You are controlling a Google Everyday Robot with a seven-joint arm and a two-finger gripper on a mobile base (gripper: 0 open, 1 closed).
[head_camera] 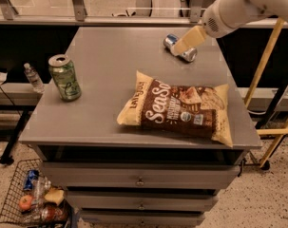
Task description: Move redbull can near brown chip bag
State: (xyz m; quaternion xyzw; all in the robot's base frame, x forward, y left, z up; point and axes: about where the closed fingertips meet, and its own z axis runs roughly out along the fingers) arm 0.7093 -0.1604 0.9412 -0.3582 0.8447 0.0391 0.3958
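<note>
The redbull can lies on its side at the back right of the grey cabinet top, partly hidden by my gripper. The brown chip bag lies flat at the front right, a short way in front of the can. My gripper reaches in from the upper right on the white arm, and its pale fingers hang over the can.
A fatter green can stands upright near the left edge. A wire basket with bottles and food sits on the floor at lower left. A plastic bottle stands on a shelf to the left. Yellow poles stand at the right.
</note>
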